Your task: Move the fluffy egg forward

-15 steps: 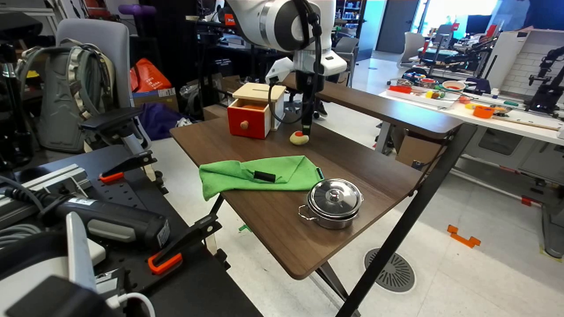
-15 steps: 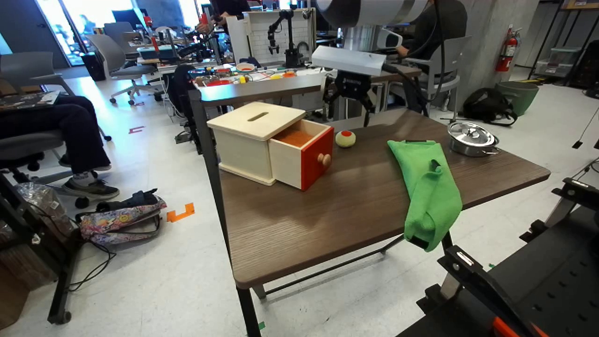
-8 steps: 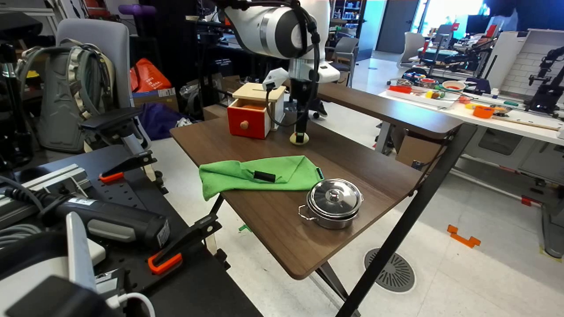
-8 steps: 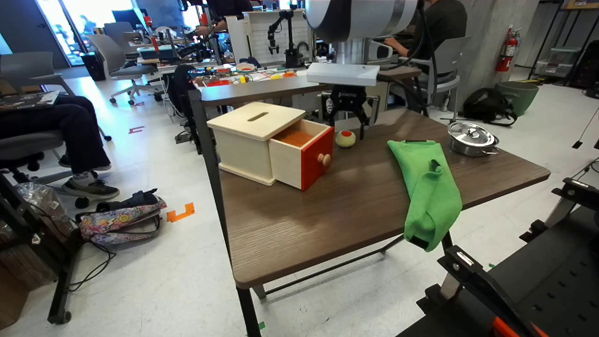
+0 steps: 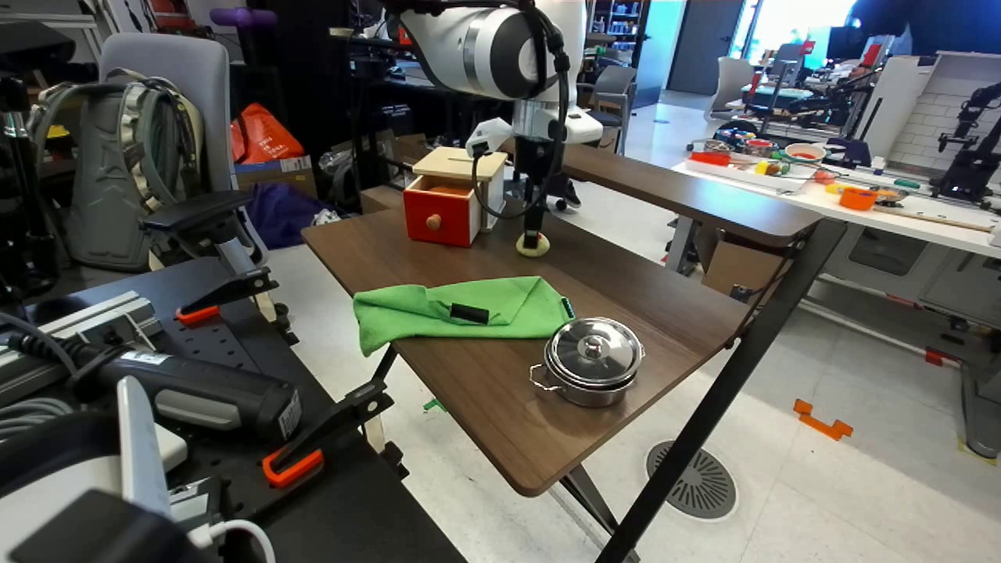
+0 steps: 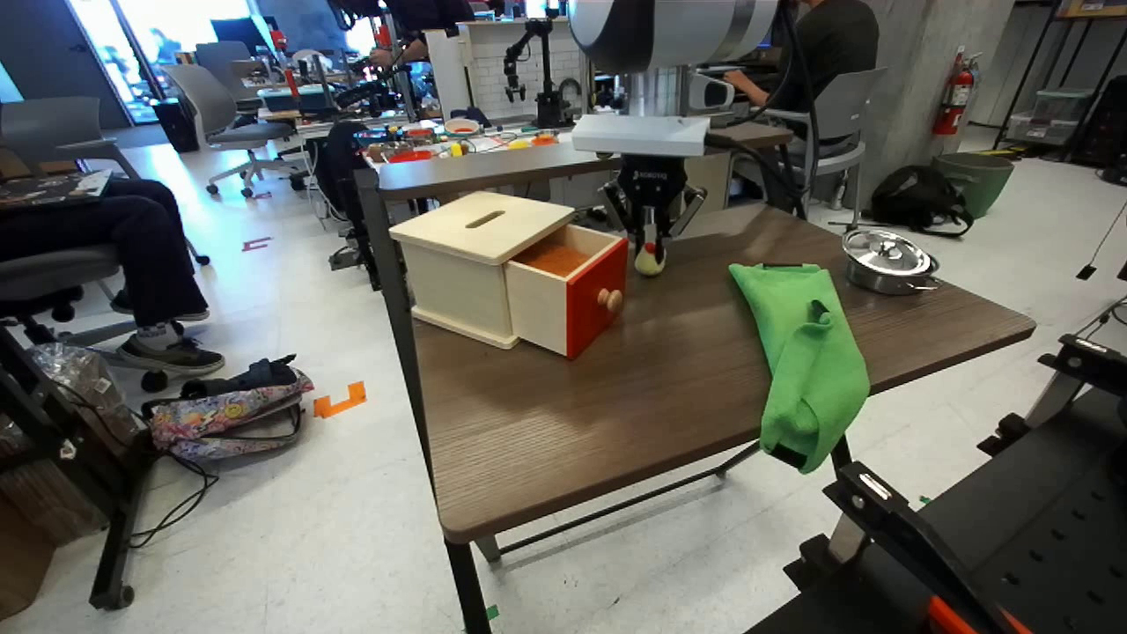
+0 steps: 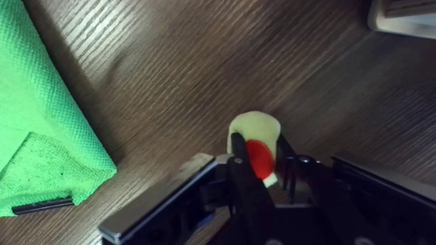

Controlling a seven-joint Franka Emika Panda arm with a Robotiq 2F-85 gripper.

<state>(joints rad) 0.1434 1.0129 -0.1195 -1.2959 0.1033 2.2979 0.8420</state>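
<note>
The gripper (image 7: 259, 141) has slim black fingers (image 7: 239, 146) clamped on the rounded, soft-looking egg (image 7: 258, 149) near the square wooden box (image 6: 458, 286)

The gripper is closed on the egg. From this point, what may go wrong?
The soft-looking egg may slip or be squashed, since the gripper pinches it between its fingers. The wooden box stands near with its drawer pulled out, so a move toward it might bump the drawer. The cloth hangs over an edge of the table; if brushed, it could slide off.
</note>
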